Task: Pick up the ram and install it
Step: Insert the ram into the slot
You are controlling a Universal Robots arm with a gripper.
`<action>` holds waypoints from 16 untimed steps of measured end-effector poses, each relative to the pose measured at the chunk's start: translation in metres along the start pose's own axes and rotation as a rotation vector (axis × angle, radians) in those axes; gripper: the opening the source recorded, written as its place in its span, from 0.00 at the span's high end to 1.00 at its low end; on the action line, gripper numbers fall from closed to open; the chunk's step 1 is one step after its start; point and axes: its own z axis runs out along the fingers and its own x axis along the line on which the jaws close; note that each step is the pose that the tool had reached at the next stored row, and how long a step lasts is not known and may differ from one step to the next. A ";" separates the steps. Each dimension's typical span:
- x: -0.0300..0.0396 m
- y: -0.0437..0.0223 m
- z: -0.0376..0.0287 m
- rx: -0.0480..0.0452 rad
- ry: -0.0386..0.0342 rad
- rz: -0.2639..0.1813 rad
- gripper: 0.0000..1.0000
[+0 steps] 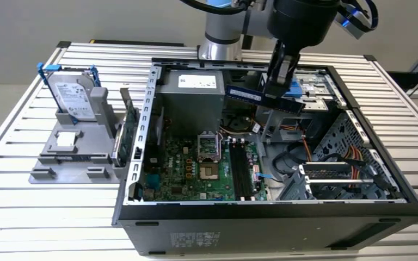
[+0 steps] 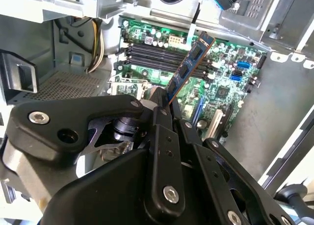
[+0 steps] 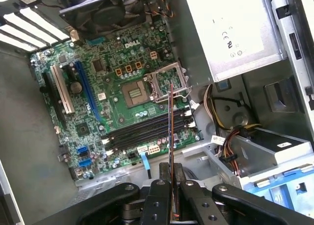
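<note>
**While the ram is up in the air: carry stage, not seated**

Since the ram [image 1: 244,94] is clamped in the end effector [image 1: 276,93] and hanging over the open computer case [image 1: 267,220], I'd call this the carry part of the job: pickup done, install not done.

- **Ram position:** it sits above the back half of the case, near the power supply [image 1: 191,100] and clear of the motherboard [image 1: 194,168]. It touches nothing but the fingers.
- **Slots:** the long black memory slots [image 3: 142,129] look bare in both wrist views.
- **End effector:** it is closed tight on the stick, with the fingers pinching the two flat faces. In the first wrist view the ram [image 3: 170,132] shows edge-on as a thin line rising from between the fingers of the end effector [image 3: 171,178]. In the second wrist view the ram's [image 2: 192,61] chip side sticks out past the fingertips [image 2: 158,107].
- **What seating calls for, my guess:**
  - Get the long edge parallel to one slot [image 1: 241,168]. In the exterior view it looks turned across them.
  - Centre the stick over the slot with the board kept upright.
  - Press straight down. A skewed stick could jam or miss the slot.
- **Left alone:** the hard drive [image 1: 74,95] stands in its grey holder [image 1: 71,149] on the surface [image 1: 20,217], well apart from the case.
</note>
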 end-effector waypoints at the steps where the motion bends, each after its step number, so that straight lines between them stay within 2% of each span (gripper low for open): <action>1: 0.0000 -0.0001 0.0000 0.0000 -0.0001 0.004 1.00; 16: 0.0003 -0.0002 0.0000 0.0002 -0.0015 0.067 1.00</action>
